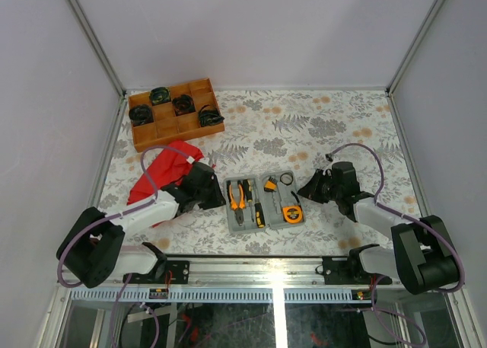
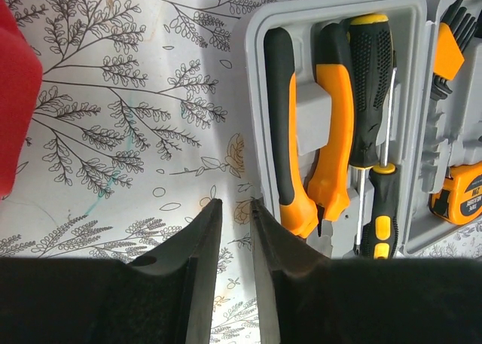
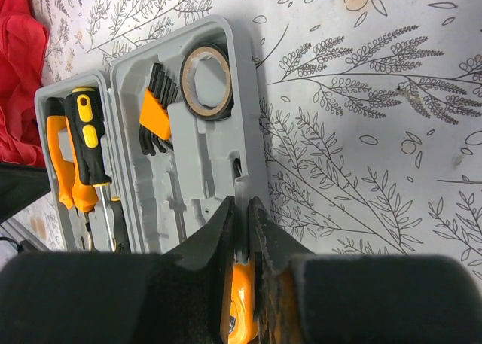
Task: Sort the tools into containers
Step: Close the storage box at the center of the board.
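The grey tool case (image 1: pixel 268 228) lies open at the table's front middle. Its left half holds the orange-and-black pliers (image 2: pixel 331 133) and two screwdrivers (image 2: pixel 370 80). The right half holds the orange tape measure (image 1: pixel 291 213), a set of hex keys (image 3: pixel 154 114) and a roll of tape (image 3: pixel 205 80). My left gripper (image 2: pixel 233 202) hovers just left of the case, its jaws a narrow gap apart with only the tablecloth between them. My right gripper (image 3: pixel 241 201) is at the case's right wall (image 3: pixel 260 133), shut on a strip of that grey rim. The tape measure (image 3: pixel 241 306) shows orange between its fingers.
A red cloth (image 1: pixel 163 169) lies crumpled left of the case, behind my left arm. A brown wooden tray (image 1: pixel 141 138) with black coiled bundles (image 1: pixel 183 104) stands at the back left. White walls close in the floral tabletop on three sides.
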Controlling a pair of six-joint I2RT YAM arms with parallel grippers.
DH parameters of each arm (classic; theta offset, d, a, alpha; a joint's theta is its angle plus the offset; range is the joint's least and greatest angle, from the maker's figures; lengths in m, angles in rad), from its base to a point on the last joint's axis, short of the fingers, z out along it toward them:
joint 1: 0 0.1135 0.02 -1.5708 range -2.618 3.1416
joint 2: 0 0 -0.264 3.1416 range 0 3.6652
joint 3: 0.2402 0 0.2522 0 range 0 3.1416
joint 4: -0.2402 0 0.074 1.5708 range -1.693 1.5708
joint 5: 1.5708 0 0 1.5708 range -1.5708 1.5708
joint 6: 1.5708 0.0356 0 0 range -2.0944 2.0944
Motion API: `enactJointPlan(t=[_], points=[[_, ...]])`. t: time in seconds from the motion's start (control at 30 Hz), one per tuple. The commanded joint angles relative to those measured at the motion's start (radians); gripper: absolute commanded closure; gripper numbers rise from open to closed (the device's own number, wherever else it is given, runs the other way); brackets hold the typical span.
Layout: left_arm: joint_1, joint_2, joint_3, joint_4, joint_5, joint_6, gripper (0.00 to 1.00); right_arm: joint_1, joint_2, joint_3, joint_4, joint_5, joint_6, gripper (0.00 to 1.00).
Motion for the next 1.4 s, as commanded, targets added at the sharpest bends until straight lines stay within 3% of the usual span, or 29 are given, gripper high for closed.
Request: enactJointPlan(t=[0.0,0.7,1.37], points=[[-0.026,-0.037,0.093,0.266,0.200,-0.069,0.77,0.036,0.050,-0.022,-0.067,-0.143,0.039,1.00],[-0.025,-0.067,0.170,0.270,0.232,-0.090,0.75,0.036,0.083,-0.034,-0.066,-0.156,0.036,1.00],[-0.072,0.093,0.208,0.384,0.266,-0.117,0.75,0.036,0.104,-0.042,-0.042,-0.178,0.042,1.00]])
